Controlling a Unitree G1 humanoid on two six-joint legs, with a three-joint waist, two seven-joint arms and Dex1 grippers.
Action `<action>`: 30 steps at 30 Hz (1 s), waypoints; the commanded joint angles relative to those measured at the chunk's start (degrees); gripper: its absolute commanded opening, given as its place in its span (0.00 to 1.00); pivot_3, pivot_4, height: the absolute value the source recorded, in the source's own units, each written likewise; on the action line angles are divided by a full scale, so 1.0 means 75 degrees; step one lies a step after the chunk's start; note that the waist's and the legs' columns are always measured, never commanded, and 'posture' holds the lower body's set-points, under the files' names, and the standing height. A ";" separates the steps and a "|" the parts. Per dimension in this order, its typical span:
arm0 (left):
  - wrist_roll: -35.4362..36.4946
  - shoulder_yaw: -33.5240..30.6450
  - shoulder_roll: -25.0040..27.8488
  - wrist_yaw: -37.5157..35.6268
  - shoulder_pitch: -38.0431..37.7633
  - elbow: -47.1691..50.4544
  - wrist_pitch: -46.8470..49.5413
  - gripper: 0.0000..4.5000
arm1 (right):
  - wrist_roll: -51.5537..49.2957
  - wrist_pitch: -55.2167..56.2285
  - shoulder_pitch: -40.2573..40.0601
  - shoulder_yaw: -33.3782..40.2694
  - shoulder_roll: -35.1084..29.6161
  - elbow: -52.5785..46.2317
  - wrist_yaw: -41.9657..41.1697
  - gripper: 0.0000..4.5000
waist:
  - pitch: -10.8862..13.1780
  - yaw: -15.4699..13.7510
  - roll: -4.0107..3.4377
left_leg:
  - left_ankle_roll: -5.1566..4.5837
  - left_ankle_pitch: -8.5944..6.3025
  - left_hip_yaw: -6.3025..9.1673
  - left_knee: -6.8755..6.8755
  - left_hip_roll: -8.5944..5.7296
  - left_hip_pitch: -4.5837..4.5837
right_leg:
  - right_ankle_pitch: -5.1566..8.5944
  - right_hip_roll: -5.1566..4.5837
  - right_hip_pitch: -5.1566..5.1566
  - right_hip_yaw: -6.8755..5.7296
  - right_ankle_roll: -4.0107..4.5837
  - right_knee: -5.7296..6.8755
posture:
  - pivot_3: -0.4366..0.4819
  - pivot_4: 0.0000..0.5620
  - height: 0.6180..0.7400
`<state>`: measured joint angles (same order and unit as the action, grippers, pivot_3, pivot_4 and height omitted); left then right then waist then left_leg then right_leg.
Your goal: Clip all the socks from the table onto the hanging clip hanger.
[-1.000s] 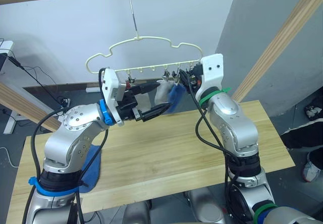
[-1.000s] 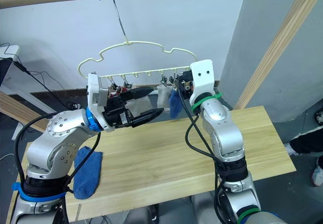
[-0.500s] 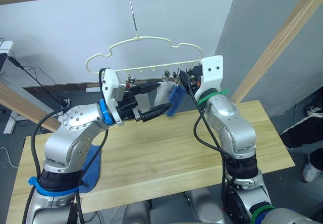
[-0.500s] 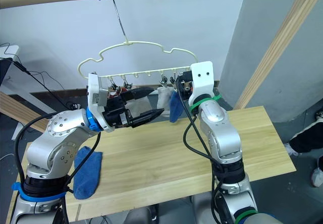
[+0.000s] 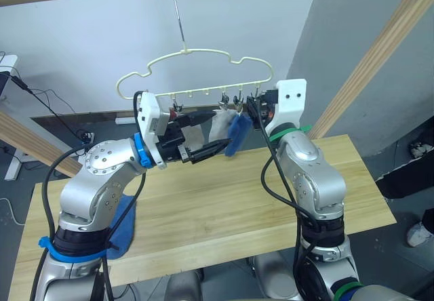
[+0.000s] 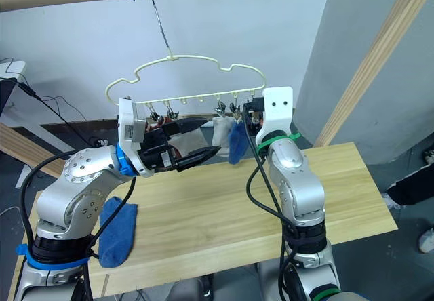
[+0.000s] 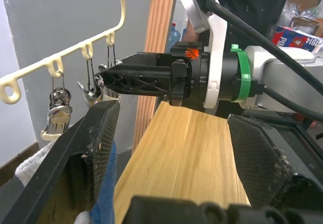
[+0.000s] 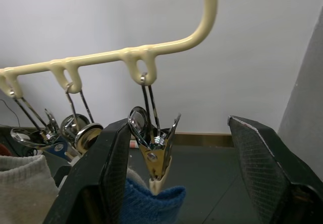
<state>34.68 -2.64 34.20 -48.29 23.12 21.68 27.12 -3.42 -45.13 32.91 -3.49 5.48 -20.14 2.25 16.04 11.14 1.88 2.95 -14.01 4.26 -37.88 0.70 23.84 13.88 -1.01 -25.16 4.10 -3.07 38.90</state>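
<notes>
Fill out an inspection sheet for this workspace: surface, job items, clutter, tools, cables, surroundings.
Surface: pale wood table, bare across the middle.
Job items: clip hanger hangs from the top pole; a blue sock and a light grey sock hang from its clips; another blue sock lies on the table's left end.
Clutter: nothing seen.
Tools: left tool open beside the hung socks; right tool open around the end clip, which is empty.
Cables: black cables run along both arms; more trail on the floor at left.
Surroundings: wooden frame poles, white wall.

Head pair overlooks table (image 5: pixel 224 206); wrist cameras closely face hanger (image 8: pixel 151 50).
</notes>
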 commanded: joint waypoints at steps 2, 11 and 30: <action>-0.0030 -0.0016 0.0000 -0.0046 0.0108 0.0091 -0.0113 0.84 | 0.0000 0.0131 0.0043 0.0022 0.0066 -0.0392 0.0111 0.70 | 0.0000 0.0001 0.0000 | 0.0000 0.0000 0.0000 0.0000 0.0000 0.0000 | 0.0000 0.0000 0.0000 -0.0001 0.0000 0.0000 | 0.23 0.43 1.00; -0.0061 0.0032 -0.0035 -0.0045 0.0124 0.0084 -0.0124 0.84 | -0.0035 0.0205 0.0037 0.0101 0.0175 -0.0388 0.0241 0.70 | 0.0000 0.0001 0.0000 | 0.0000 0.0000 0.0000 0.0000 0.0000 0.0000 | 0.0000 0.0000 0.0000 -0.0001 0.0000 0.0000 | 0.23 0.43 1.00; -0.0117 0.0079 -0.0082 -0.0079 0.0112 0.0100 -0.0130 0.84 | -0.0646 -0.0159 0.0034 0.0204 0.0692 -0.0584 0.0409 0.70 | 0.0000 0.0003 0.0000 | 0.0000 0.0000 0.0000 0.0000 0.0000 0.0000 | 0.0000 0.0000 0.0000 -0.0001 0.0000 0.0000 | 0.22 0.43 1.00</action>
<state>33.82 -1.95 33.61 -48.44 23.23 21.59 27.09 -7.20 -46.90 32.89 -1.42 7.95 -21.44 4.90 16.04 11.17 1.88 2.95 -14.01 4.26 -37.88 0.70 23.85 13.88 -1.01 -25.16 4.09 -3.06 38.91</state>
